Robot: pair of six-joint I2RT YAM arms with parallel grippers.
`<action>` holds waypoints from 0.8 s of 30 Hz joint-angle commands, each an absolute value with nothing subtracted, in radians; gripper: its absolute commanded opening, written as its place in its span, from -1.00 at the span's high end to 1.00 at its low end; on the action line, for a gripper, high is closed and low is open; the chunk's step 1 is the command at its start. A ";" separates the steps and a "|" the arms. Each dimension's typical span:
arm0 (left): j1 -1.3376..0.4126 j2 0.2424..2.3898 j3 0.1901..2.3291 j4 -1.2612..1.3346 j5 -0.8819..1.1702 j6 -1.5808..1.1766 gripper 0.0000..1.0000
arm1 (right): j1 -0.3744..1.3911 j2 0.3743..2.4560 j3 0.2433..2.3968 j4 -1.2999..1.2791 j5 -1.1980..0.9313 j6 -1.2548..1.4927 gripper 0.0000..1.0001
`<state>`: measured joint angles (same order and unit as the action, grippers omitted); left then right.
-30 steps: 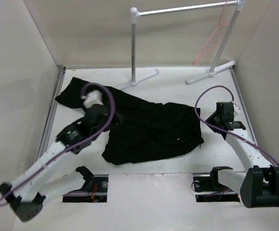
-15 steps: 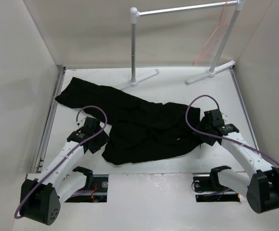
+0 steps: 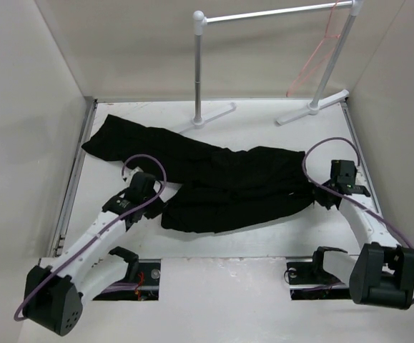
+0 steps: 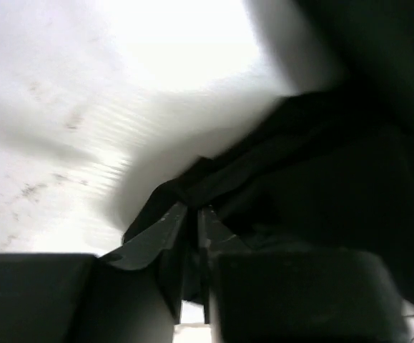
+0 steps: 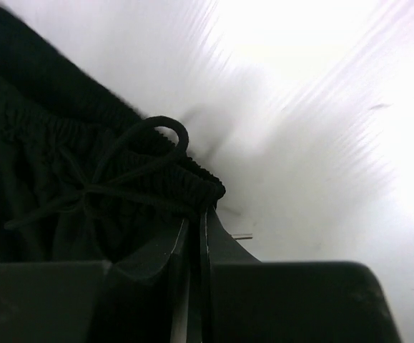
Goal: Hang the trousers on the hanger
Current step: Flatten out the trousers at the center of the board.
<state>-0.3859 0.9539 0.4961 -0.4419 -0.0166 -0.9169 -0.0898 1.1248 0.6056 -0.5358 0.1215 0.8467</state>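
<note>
The black trousers (image 3: 228, 186) lie stretched across the table, one leg running to the far left. My left gripper (image 3: 165, 202) is shut on the fabric at their left edge; the left wrist view shows its fingers (image 4: 156, 232) pinching a black fold (image 4: 192, 187). My right gripper (image 3: 315, 193) is shut on the elastic waistband (image 5: 192, 182) beside the drawstring (image 5: 131, 153). The pink-orange wire hanger (image 3: 319, 57) hangs at the right end of the rack's bar, far from both grippers.
A white and grey tube rack (image 3: 199, 71) stands at the back, its feet (image 3: 210, 118) on the table near the trousers' far edge. White walls close in left, right and behind. Purple cables (image 3: 146, 161) loop over both arms.
Both grippers have closed on the trousers. The right arm pulled the waistband to the right, and the crumpled fabric is now drawn out flatter and longer between the two grippers.
</note>
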 commanded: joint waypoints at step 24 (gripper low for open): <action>-0.571 1.223 0.540 -0.057 -0.015 -0.985 0.86 | -0.257 0.979 0.621 -0.486 0.225 0.908 0.97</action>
<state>-0.5690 1.2514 0.5549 -0.1516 -0.0597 -0.9661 -0.2493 0.9768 0.6060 -0.5373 0.2256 0.8909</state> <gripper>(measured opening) 0.112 0.111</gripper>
